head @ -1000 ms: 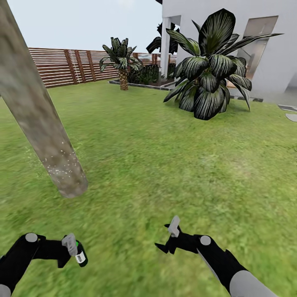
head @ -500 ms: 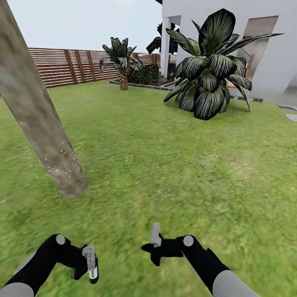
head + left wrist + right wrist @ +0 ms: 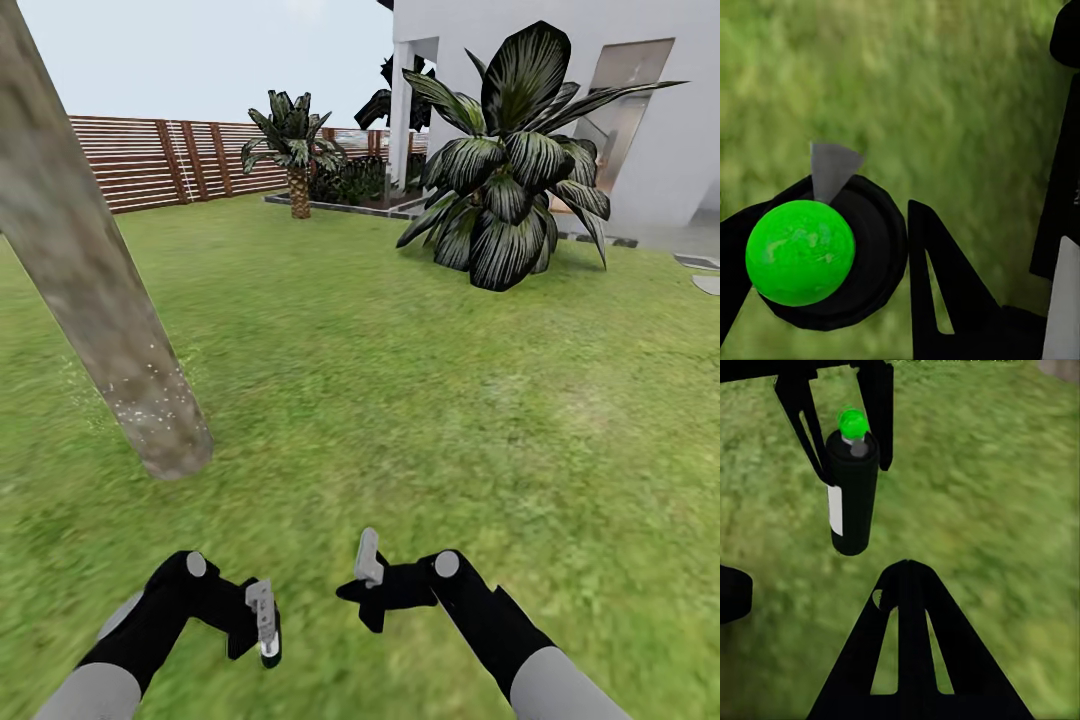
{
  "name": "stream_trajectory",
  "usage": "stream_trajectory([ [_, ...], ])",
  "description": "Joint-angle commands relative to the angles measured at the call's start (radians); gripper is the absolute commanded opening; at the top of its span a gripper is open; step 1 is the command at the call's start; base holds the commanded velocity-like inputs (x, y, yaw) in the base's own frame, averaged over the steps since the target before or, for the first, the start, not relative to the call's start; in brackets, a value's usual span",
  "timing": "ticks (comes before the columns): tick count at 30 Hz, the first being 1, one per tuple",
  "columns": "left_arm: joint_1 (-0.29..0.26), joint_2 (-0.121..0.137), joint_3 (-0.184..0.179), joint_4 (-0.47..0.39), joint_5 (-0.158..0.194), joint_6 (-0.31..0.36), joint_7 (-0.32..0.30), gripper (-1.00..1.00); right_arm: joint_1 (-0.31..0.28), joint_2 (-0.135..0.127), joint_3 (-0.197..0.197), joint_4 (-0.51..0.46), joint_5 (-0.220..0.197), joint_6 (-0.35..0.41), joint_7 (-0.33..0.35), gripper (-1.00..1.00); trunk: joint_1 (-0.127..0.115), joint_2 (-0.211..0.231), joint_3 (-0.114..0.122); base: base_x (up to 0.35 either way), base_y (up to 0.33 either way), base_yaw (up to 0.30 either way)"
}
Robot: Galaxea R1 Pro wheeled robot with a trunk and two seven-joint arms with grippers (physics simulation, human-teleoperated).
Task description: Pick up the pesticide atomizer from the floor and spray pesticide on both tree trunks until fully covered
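Green lawn (image 3: 420, 400), slat fence (image 3: 150, 160), white-specked tree trunk (image 3: 95, 300). Black atomizer (image 3: 853, 495), green-capped, pinched upright in left gripper (image 3: 264, 628); right gripper (image 3: 368, 575) shut, empty.

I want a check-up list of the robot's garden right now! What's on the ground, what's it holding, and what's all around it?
Surface: green lawn, no paving slabs close by.
Job's things: atomizer, black with a green cap, held in the left end effector. Tree trunk stands ahead to the left; white pesticide specks dot its lower part, the upper bark looks bare.
Clutter: nothing seen.
End effectors: left one is shut on the atomizer; right end effector holds nothing, and is shut.
Cables: nothing seen.
Surroundings: wooden fence, a small palm, a big dark-leaved plant, a white building.
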Motion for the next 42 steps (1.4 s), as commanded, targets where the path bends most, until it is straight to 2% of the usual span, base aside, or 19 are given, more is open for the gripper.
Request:
stream_trajectory([
  [1, -0.001, -0.003, -0.003, -0.002, -0.004, 0.010, -0.004, -1.00, 0.000, 0.000, -0.001, -0.002, 0.007, 0.001, 0.003, -1.00, 0.000, 0.000, -0.001, 0.000, 0.000, 0.000],
  [5, -0.003, -0.044, -0.003, -0.004, -0.070, 0.010, -0.004, -1.00, 0.000, 0.001, -0.001, -0.005, 0.006, 0.001, 0.003, -1.00, 0.000, 0.000, -0.001, 0.000, 0.000, 0.000],
  [7, -0.003, -0.062, -0.003, -0.005, -0.085, 0.010, -0.005, -1.00, 0.000, 0.002, -0.001, -0.005, 0.007, 0.001, 0.003, -1.00, 0.000, 0.000, -0.001, 0.000, 0.000, 0.000],
  [10, -0.003, -0.083, -0.003, -0.006, -0.090, 0.010, -0.004, -1.00, 0.000, 0.002, -0.001, -0.006, 0.005, 0.000, 0.003, -1.00, 0.000, 0.000, -0.001, 0.000, 0.000, 0.000],
  [24, -0.017, -0.121, -0.003, -0.006, -0.089, 0.007, 0.000, -1.00, 0.000, 0.002, -0.001, -0.006, 0.005, -0.001, 0.004, -1.00, 0.000, 0.000, -0.001, 0.000, 0.000, 0.000],
  [27, -0.017, -0.137, -0.003, -0.006, -0.090, 0.008, 0.005, -1.00, 0.000, 0.002, -0.001, -0.006, 0.005, -0.002, 0.004, -1.00, 0.000, 0.000, -0.001, 0.000, 0.000, 0.000],
  [42, -0.024, -0.169, -0.003, -0.006, -0.088, 0.005, 0.005, -1.00, 0.000, 0.002, -0.001, -0.006, 0.005, -0.002, 0.003, -1.00, 0.000, 0.000, -0.001, 0.000, 0.000, 0.000],
])
